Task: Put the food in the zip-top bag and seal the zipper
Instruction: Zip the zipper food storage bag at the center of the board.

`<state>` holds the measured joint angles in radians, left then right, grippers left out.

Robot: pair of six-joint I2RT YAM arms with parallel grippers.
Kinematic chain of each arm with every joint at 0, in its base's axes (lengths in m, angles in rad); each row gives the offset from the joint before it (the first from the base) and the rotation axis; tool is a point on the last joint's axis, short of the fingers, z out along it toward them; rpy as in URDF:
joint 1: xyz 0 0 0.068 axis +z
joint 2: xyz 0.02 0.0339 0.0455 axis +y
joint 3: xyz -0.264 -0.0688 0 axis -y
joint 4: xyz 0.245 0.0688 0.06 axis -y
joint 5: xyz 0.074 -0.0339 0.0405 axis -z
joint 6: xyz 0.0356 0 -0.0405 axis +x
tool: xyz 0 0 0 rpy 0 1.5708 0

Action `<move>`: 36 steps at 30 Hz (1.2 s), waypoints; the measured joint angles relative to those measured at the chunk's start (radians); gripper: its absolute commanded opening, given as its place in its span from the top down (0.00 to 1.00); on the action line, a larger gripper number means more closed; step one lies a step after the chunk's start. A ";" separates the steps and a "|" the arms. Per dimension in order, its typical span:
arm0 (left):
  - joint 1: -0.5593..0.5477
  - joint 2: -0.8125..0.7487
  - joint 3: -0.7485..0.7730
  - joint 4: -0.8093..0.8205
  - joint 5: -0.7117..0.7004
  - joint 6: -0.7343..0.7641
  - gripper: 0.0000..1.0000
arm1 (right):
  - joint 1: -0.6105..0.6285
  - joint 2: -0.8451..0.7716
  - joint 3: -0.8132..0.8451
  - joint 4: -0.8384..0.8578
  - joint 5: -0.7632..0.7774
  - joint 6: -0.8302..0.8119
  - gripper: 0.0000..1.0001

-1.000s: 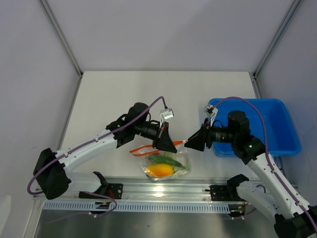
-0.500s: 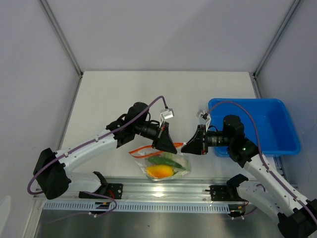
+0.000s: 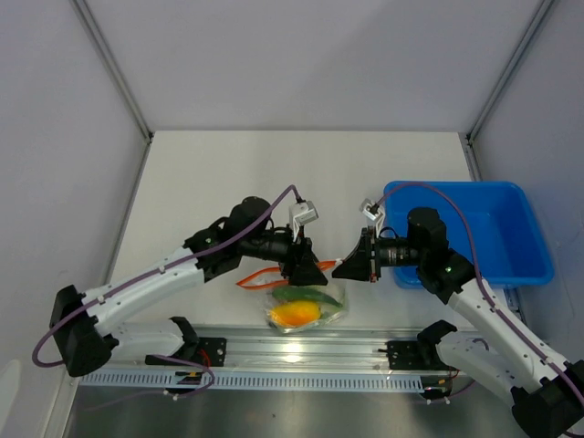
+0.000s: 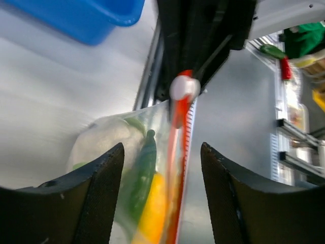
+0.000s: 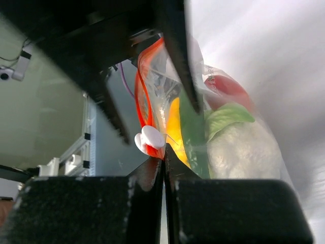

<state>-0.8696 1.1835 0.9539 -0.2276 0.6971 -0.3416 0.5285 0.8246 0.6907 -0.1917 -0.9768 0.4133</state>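
1. My right gripper [image 5: 164, 163], clamped on the zipper [image 5: 142, 96] beside its white slider [image 5: 149, 140]: a thin pinch may slip off when I pull
2. My left gripper [image 4: 161, 152], jaws apart astride the bag [image 4: 114, 142] near the table's [image 3: 228, 182] front edge: unheld, the bag may drag along unsealed
3. The food [image 3: 294, 314], inside the bag: may spill out then

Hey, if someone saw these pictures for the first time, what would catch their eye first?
First, the clear bag at the table's near edge, between the two arms, stuffed with bright orange and green food. Its orange-red zipper stands out: the right gripper is shut on its end by the white slider, while the left gripper stands open astride the bag's top. A blue tray sits at the right.
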 measured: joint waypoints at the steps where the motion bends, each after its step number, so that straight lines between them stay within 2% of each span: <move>1: -0.023 -0.027 0.002 -0.006 -0.050 0.016 0.33 | 0.001 0.011 0.013 -0.006 0.000 0.012 1.00; 4: -0.081 -0.098 0.016 -0.005 -0.161 0.061 0.32 | 0.003 0.033 0.036 -0.020 0.004 0.047 1.00; 7: -0.094 -0.130 0.031 0.020 -0.220 0.085 0.33 | 0.006 0.032 0.037 -0.035 0.018 0.066 1.00; 10: -0.094 -0.130 0.039 0.043 -0.242 0.097 0.38 | 0.010 0.023 0.037 -0.044 0.036 0.082 1.00; 19: -0.094 -0.077 0.047 0.109 -0.196 0.108 0.41 | 0.024 -0.006 0.037 -0.045 0.045 0.119 1.00; 23: -0.095 -0.054 0.048 0.138 -0.174 0.107 0.45 | 0.026 -0.006 0.037 -0.045 0.045 0.126 1.00; 27: -0.100 -0.036 0.051 0.150 -0.166 0.106 0.57 | 0.026 -0.006 0.037 -0.045 0.045 0.129 1.00; 36: -0.110 -0.002 0.058 0.155 -0.166 0.106 0.66 | 0.027 -0.006 0.037 -0.044 0.045 0.129 1.00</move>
<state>-0.9798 1.1816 1.0119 -0.0727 0.5312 -0.2352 0.5552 0.8188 0.7280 -0.2359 -0.9321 0.5426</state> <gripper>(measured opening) 0.366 0.002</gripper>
